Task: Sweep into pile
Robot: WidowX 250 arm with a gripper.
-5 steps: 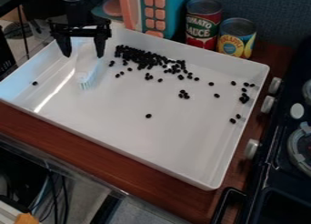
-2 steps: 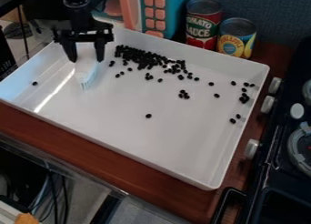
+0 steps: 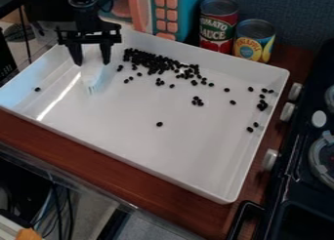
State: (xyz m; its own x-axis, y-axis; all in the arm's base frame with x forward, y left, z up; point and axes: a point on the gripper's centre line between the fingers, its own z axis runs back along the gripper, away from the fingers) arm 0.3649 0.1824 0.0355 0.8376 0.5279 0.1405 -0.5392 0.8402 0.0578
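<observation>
Inside the tray [image 3: 182,146]'s upper-left edge, the brush [image 3: 93,79] points bristles toward the lower-left edge, beans [image 3: 154,61] to its right; whether the gripper [image 3: 93,64] grips it, I cannot tell.

One tray [image 3: 156,149], one brush [image 3: 91,77], two cans [image 3: 219,27], beans [image 3: 155,62] (dozens).

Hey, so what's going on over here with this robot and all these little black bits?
A robot arm's gripper has a white brush between its fingers, in a white tray. Most of the black bits are bunched near the tray's back side, but others lie scattered, mostly toward the right, so the sweeping looks unfinished.
</observation>
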